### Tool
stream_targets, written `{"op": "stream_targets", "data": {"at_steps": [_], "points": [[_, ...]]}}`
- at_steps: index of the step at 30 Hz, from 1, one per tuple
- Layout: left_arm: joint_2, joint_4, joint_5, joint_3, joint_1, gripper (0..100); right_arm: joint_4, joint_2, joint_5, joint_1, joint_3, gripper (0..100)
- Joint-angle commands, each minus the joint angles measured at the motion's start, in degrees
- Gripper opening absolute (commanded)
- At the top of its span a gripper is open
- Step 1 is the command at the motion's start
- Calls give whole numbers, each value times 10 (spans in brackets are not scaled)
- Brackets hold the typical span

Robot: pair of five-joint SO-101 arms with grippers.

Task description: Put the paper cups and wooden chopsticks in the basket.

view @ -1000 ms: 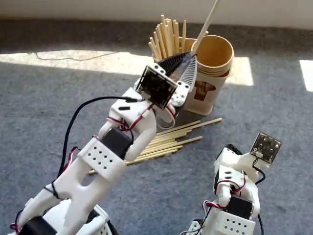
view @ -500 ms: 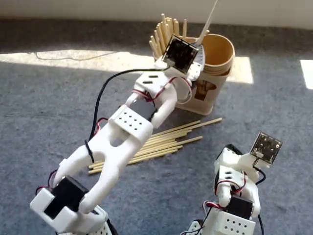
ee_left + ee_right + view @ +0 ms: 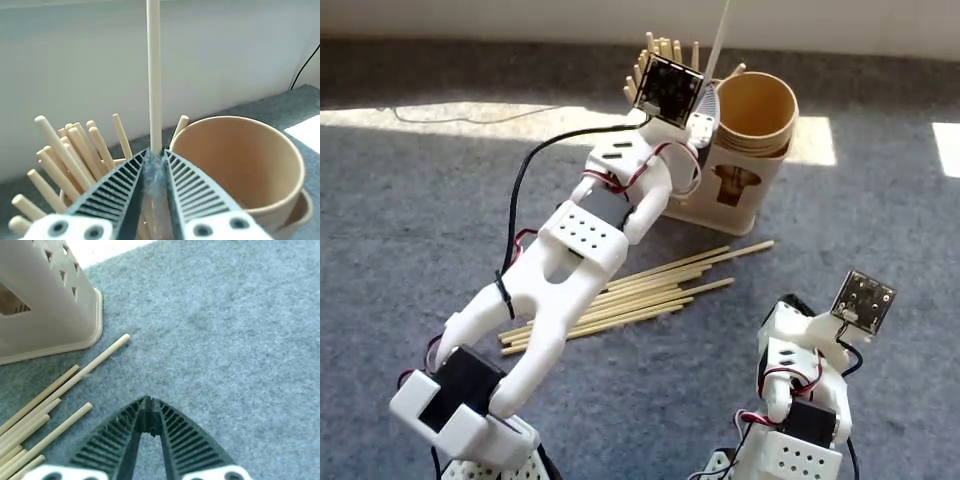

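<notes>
the left end effector (image 3: 155, 159) pinches one chopstick (image 3: 153, 75) upright over the basket (image 3: 720, 205) (paper cups (image 3: 760, 110) and many sticks (image 3: 75, 145) sit inside). a pile of chopsticks (image 3: 640, 295) lies on the surface (image 3: 410, 220), near the right end effector (image 3: 149, 416), closed and empty.

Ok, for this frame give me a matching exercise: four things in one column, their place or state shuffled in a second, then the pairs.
Things
1. left gripper
2. right gripper
3. paper cups
4. loose chopsticks

Place or state
A. lying on the carpet beside the basket
B. shut on one chopstick, above the basket
C. shut, holding nothing, over the carpet
D. standing in the basket

Pairs: 1-B, 2-C, 3-D, 4-A
</notes>
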Motion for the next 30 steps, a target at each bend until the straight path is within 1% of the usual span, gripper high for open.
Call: {"op": "stream_targets", "data": {"at_steps": [1,4,8,13,19,21,30], "points": [[-12,38,6,-34,-7,27,-2,-4,-3,5,67,5],[-12,73,7,-34,-10,65,-2,-4,-3,5,67,5],[-12,111,7,-34,-15,88,-2,-4,-3,5,67,5],[-13,122,7,-35,-15,105,-2,-4,-3,5,67,5],[-15,123,7,-35,-15,102,-2,-4,-3,5,67,5],[-29,127,7,-31,-13,101,-2,-4,-3,5,67,5],[-153,238,6,-33,-9,101,-2,-4,-3,5,67,5]]}}
